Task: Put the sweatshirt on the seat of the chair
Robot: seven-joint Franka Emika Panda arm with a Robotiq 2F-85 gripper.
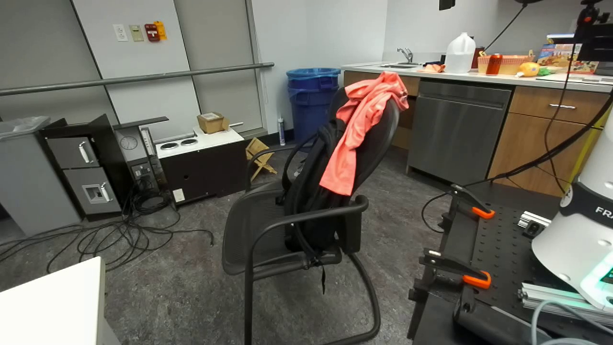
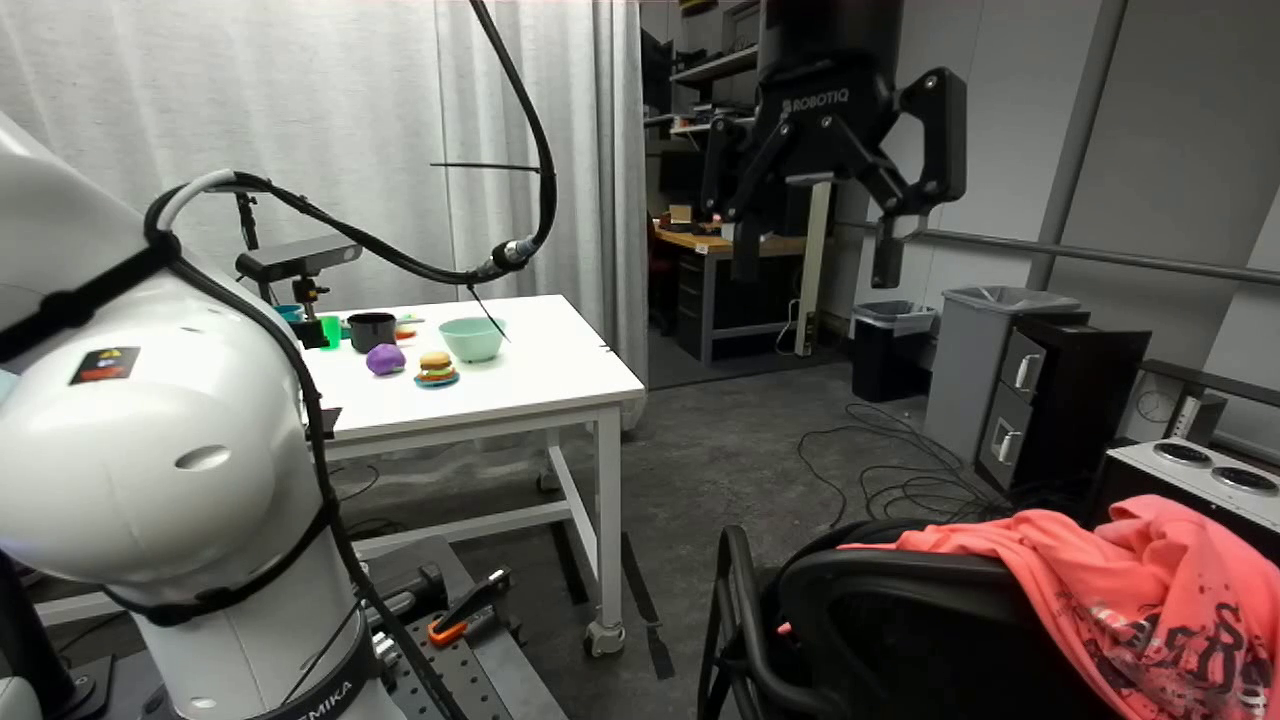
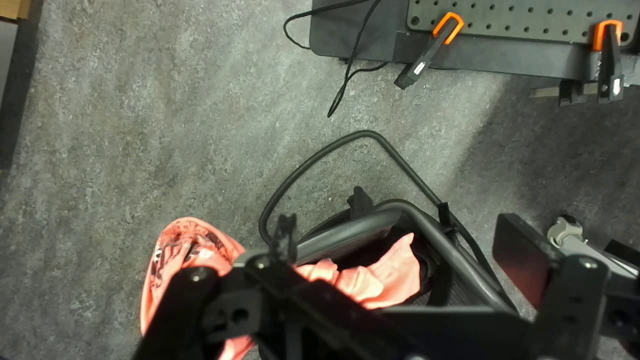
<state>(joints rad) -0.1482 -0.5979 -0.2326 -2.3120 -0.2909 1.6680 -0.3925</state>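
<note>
One coral sweatshirt [image 1: 358, 132] hangs over the back of the chair [image 1: 377, 139] — and the gripper [image 2: 816, 258] is up above, well apart from it, spread wide with nothing in its grasp. So the way to go is down, I'd say, and sideways too: in the wrist view the printed bulk lies off toward the left edge, partly masked by the gripper itself, while a narrower stretch shows in the gap, well below. Look at the sweatshirt's long axis — over the top of the chair and down its front, a sleeve by the look of it trailing across what seems a black backpack [image 1: 306, 187] toward the seat [image 1: 249, 220]. No part I can see rests there yet; lining up for the grab looks like the step in hand.
</note>
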